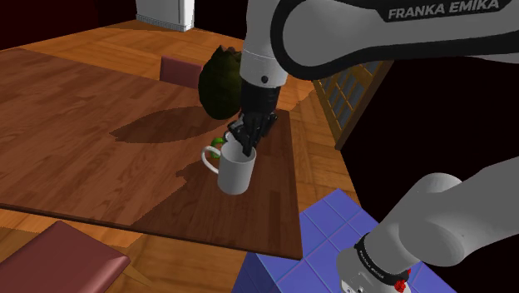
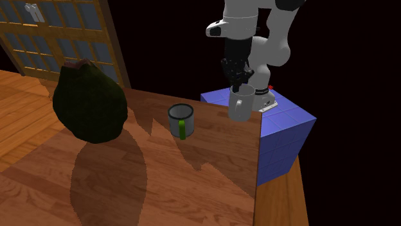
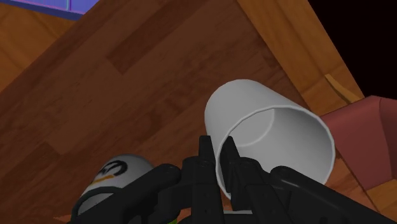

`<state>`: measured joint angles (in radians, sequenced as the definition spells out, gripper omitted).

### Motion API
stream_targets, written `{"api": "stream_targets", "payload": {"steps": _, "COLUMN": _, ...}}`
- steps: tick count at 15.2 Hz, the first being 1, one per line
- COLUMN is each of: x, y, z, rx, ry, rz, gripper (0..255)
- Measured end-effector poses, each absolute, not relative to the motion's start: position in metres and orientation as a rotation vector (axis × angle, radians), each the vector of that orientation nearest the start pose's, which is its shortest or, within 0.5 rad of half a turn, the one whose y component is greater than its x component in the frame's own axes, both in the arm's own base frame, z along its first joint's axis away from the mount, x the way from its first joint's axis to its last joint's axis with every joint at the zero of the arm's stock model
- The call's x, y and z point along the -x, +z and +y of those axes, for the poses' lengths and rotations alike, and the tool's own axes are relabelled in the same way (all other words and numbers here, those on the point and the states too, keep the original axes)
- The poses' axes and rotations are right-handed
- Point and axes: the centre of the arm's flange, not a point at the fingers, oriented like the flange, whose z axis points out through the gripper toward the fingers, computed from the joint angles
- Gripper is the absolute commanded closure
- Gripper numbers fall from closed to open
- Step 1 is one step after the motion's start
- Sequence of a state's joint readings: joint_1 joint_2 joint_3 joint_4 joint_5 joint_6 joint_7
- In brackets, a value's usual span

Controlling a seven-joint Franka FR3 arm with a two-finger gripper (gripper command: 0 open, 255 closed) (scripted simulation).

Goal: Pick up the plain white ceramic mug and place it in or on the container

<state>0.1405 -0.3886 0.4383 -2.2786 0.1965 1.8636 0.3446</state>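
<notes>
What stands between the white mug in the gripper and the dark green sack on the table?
A grey cup with a green handle stands on the table roughly on the line from the white mug, clasped at its rim by the gripper, to the dark green sack. Nothing else visible lies between them.

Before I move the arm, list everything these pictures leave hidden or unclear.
- Shoulder view: the green-handled mug is mostly hidden behind the white mug and the claw.
- Shoulder view: the arm covers one side of the dark green lump, too dark to identify.
- Wrist view: the claw body hides much of the green-handled mug.
- Second exterior view: whether the white mug touches the table is unclear.
</notes>
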Motion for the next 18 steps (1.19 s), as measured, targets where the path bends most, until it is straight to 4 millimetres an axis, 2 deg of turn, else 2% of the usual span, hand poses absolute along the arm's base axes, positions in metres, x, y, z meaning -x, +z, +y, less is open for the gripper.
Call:
{"api": "stream_targets", "payload": {"steps": 10, "x": -0.353, "y": 0.540, "z": 0.264, "rx": 3.134, "ry": 0.094, "rz": -0.217, "gripper": 255}}
{"api": "stream_targets", "payload": {"steps": 12, "x": -0.368, "y": 0.545, "z": 0.259, "rx": 3.134, "ry": 0.094, "rz": -0.217, "gripper": 255}}
{"api": "stream_targets", "payload": {"steps": 18, "x": -0.434, "y": 0.562, "z": 0.225, "rx": 3.133, "ry": 0.095, "rz": -0.216, "gripper": 255}}
